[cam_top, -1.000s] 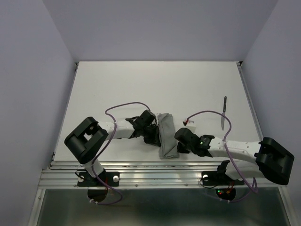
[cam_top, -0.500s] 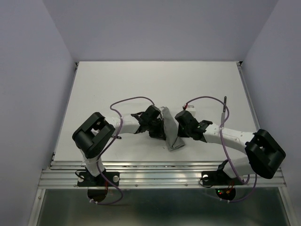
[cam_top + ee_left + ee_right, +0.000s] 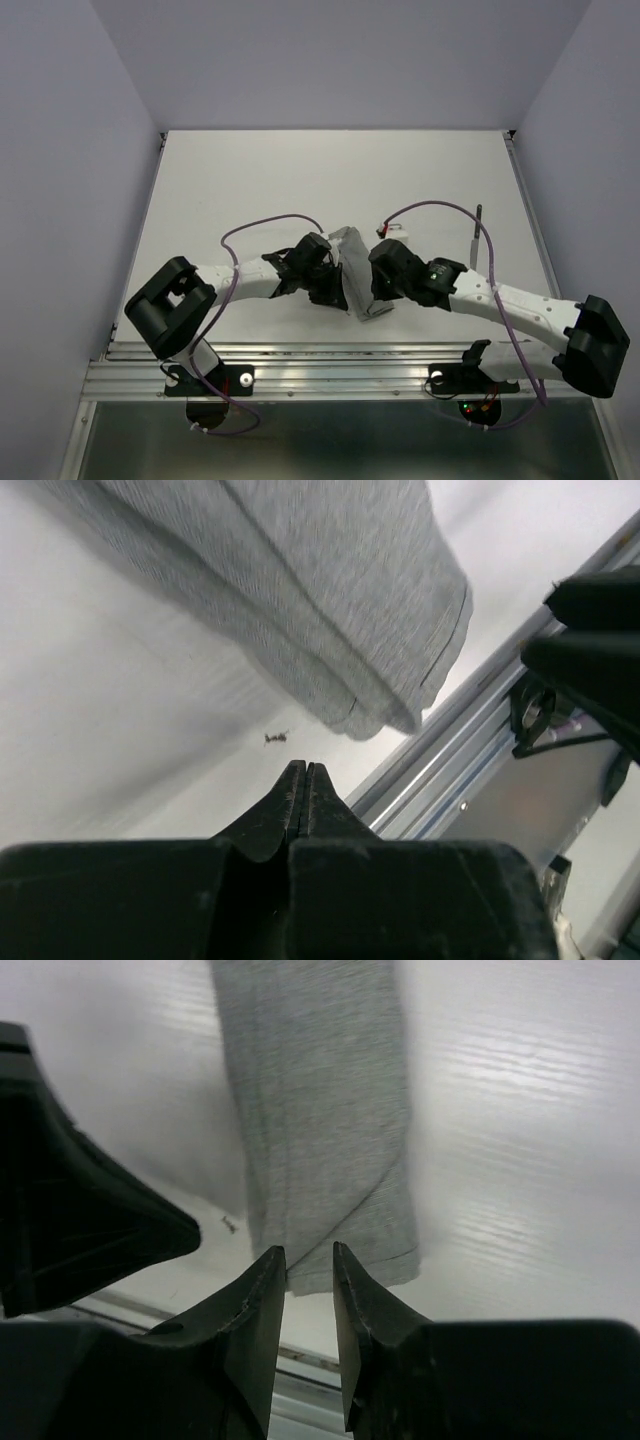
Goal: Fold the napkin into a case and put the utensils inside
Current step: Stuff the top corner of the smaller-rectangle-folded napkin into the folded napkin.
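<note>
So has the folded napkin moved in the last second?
Yes. The napkin has slid slightly away from the metal rail along the near edge, its near end swinging rightward in the overhead view.

White table (image 3: 300, 180), pale lilac walls (image 3: 60, 150), ribbed metal rail (image 3: 330, 375) along near edge, tiny dark speck (image 3: 275, 738)

Left of the case (image 3: 358, 282) the left gripper (image 3: 336, 292) blocks the way; right of it, the right gripper (image 3: 379, 296) does. Beyond the case the table (image 3: 300, 180) is open. A utensil (image 3: 475, 238) lies farther right.
</note>
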`<state>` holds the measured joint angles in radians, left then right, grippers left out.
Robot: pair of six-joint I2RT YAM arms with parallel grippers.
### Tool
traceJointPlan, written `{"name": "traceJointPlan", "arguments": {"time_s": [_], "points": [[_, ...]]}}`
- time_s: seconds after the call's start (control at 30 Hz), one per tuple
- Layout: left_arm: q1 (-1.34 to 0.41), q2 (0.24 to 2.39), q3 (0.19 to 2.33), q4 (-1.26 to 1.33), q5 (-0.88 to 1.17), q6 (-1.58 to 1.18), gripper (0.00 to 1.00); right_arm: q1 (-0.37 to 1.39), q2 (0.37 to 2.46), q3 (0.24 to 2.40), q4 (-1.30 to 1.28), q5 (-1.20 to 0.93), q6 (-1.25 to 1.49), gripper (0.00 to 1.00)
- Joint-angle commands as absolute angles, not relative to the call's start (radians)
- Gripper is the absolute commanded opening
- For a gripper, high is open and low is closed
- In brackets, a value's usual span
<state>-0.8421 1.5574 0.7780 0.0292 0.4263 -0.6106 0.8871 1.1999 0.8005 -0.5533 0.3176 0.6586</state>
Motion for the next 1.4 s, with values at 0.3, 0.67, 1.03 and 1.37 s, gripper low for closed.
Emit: {"name": "traceJointPlan", "arguments": {"time_s": [0.3, 0.67, 1.03, 1.37], "points": [[-0.859, 1.615, 0.715, 0.274, 0.534, -0.687, 0.0, 1.072, 1.322, 0.871, -0.577, 0.314, 0.716, 0.34], [-0.862, 1.678, 0.712, 0.345, 0.548, -0.716, 0.0, 1.072, 1.387, 0.844, -0.557, 0.325, 0.707, 0.39], [-0.862, 1.726, 0.733, 0.364, 0.558, -0.716, 0.0, 1.072, 1.447, 0.828, -0.543, 0.365, 0.703, 0.33], [-0.862, 1.733, 0.73, 0.376, 0.568, -0.721, 0.0, 1.081, 1.463, 0.836, -0.583, 0.417, 0.719, 0.37]]}}
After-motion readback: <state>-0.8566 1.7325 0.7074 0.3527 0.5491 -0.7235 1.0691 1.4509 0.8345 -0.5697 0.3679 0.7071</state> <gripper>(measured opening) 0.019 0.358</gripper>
